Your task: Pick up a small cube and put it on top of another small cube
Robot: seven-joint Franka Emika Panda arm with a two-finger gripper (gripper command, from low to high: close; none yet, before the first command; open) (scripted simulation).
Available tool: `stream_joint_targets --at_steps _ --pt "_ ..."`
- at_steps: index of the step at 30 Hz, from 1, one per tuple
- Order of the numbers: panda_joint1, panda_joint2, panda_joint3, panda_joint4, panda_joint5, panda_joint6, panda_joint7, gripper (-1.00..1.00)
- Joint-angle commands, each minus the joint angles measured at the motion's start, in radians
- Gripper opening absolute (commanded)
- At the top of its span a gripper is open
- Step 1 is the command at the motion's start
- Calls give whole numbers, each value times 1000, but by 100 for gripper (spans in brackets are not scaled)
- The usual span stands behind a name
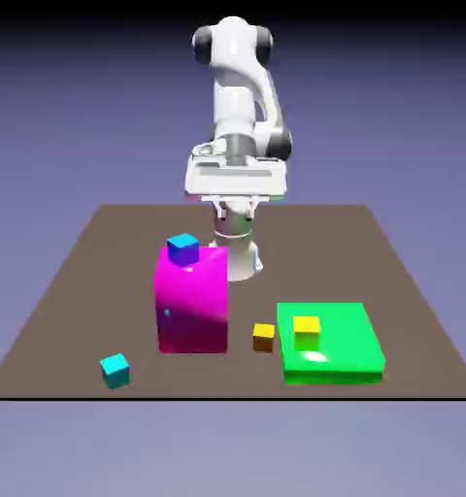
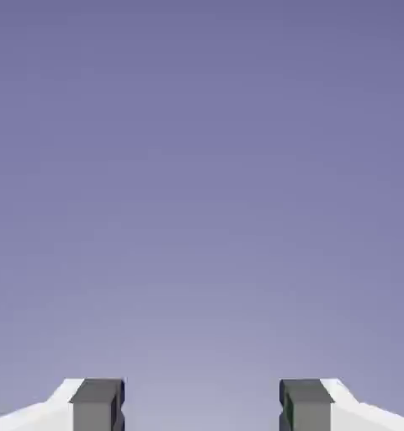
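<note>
The small all-cyan cube point(image 1: 115, 369) lies on the table near its front edge, toward the exterior view's left. The other small cube point(image 1: 183, 248), with blue-purple sides and a cyan top, rests on top of a tall magenta block point(image 1: 191, 301). My gripper point(image 1: 234, 201) hangs high above the table's far part, behind the magenta block and well away from both cubes. In the hand view the gripper point(image 2: 201, 404) is open: both grey fingertips point(image 2: 98, 404) show with a wide gap, and only the plain backdrop lies between and beyond them.
A flat green slab point(image 1: 330, 340) lies at the exterior view's front right with a yellow cube point(image 1: 307, 331) on it. A small orange cube point(image 1: 264, 337) sits on the table between the slab and the magenta block.
</note>
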Motion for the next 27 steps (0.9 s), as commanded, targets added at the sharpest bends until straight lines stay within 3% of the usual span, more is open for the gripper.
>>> stream_joint_targets --at_steps 1,27 --pt "-1 36 -18 31 18 -35 2 0" --pt "-28 979 -475 836 477 -942 56 0"
